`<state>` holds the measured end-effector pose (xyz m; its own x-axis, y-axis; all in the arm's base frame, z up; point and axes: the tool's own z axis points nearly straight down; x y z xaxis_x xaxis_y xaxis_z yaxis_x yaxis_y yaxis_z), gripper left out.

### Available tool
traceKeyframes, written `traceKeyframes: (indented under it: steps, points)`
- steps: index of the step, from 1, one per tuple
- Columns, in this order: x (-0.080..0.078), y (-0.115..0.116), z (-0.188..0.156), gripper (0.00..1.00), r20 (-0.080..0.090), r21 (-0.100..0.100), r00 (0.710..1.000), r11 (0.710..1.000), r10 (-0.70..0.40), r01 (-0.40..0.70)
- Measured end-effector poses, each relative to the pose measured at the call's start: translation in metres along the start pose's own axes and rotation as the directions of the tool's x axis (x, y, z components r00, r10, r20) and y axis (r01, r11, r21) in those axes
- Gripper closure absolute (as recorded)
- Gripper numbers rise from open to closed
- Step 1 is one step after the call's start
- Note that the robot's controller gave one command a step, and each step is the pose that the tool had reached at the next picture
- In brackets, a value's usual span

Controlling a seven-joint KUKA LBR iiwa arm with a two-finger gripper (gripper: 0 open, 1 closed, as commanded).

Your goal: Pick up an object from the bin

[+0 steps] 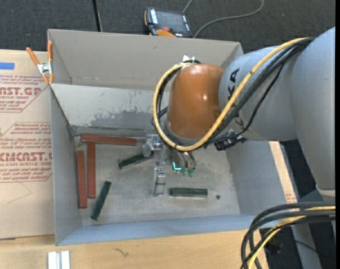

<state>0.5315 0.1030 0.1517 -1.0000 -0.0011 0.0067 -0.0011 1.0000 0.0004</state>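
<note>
One dark green bar (187, 192) is seen lying flat on the grey floor of the bin (63, 128), toward the front and right of the middle, with its length set across the view. The gripper (158, 190) is found just to the left of this bar's left end, pointed down and low over the floor. Nothing is seen held in it. Whether it is open or closed cannot be told, and contact with the floor cannot be judged either.

A second green bar (133, 160) is placed near the gripper on its upper left, tilted, and a third green bar (100, 199) is set well apart near the front left corner. Three red-brown strips (108, 140) are laid along the back and left of the floor, one across and two side by side down the left.

Above the gripper, the wrist is covered by an orange cover (195, 100), around which yellow and black cables (157, 97) are looped.
</note>
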Motion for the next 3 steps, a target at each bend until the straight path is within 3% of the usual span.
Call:
traceKeyframes:
  steps: [1, 2, 3]
  points:
    - [-0.051, -0.015, 0.086, 0.0, 0.006, 0.002, 0.999, 0.999, -0.04, 0.04]
    - [-0.051, -0.014, 0.081, 1.0, 0.008, -0.001, 0.999, 0.999, -0.04, 0.04]
    - [-0.064, -0.022, -0.089, 1.0, 0.019, -0.002, 1.0, 1.0, 0.013, -0.013]
